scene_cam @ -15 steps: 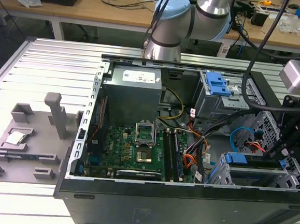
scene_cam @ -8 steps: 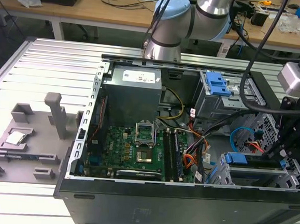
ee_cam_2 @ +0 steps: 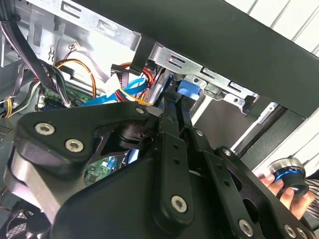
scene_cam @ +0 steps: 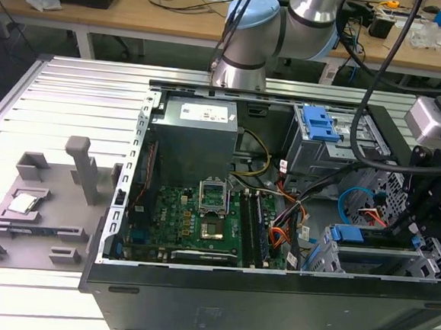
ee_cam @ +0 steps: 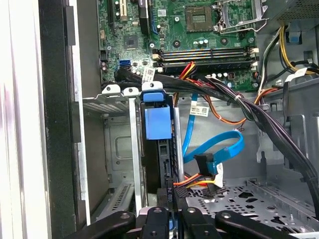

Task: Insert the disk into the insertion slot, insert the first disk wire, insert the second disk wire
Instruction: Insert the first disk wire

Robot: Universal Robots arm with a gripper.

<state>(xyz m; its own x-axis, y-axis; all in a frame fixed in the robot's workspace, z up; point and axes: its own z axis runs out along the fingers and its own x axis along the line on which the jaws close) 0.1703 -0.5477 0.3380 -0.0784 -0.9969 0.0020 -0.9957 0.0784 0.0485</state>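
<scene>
One disk [ee_cam: 158,124] stands on edge inside the insertion slot [ee_cam: 133,154], pinched by the narrowed gripper [ee_cam: 171,205], probably to keep it parallel to the cage walls.

White label [scene_cam: 207,112] on the power supply [scene_cam: 195,151]: print too small to read

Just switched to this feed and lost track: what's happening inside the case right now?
The arm's gripper is shut on the disk. The disk stands on edge in its blue frame, in the insertion slot of the silver drive cage; how deep it sits is hard to tell. The blue cable lies loose beside the cage, its plug not on the disk.
</scene>
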